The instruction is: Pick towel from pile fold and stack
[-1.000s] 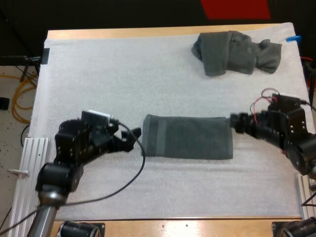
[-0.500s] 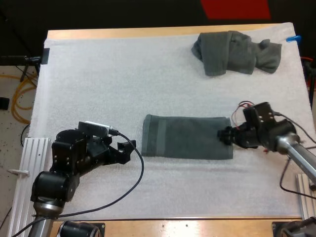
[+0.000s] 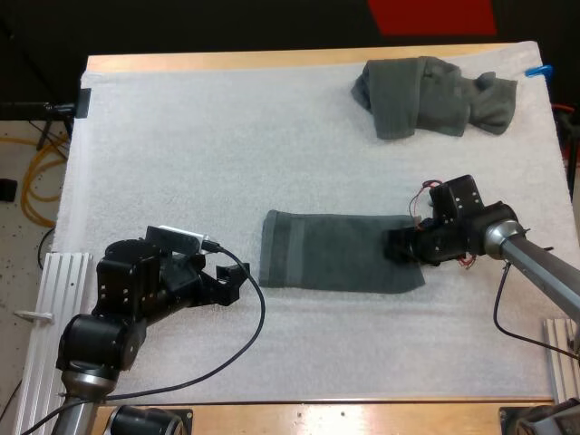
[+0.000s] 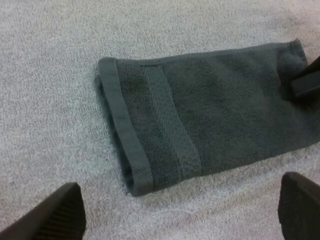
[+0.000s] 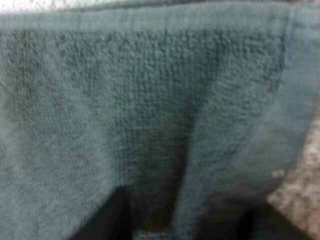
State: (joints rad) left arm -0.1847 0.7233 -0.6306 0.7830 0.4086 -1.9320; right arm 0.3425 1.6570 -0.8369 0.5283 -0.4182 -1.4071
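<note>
In the high view the folded towel (image 3: 340,265) lies flat at the lower middle of the white mat (image 3: 227,136), and the crumpled towel (image 3: 433,96) sits at the upper right. The left gripper (image 3: 231,279) is just left of the folded towel, and the right gripper (image 3: 397,246) is on its right end. In the left wrist view the left gripper's fingers (image 4: 60,212) stand wide apart, clear of the towel. In the right wrist view the right gripper's fingers (image 5: 105,220) pinch the cloth from both sides.
</note>
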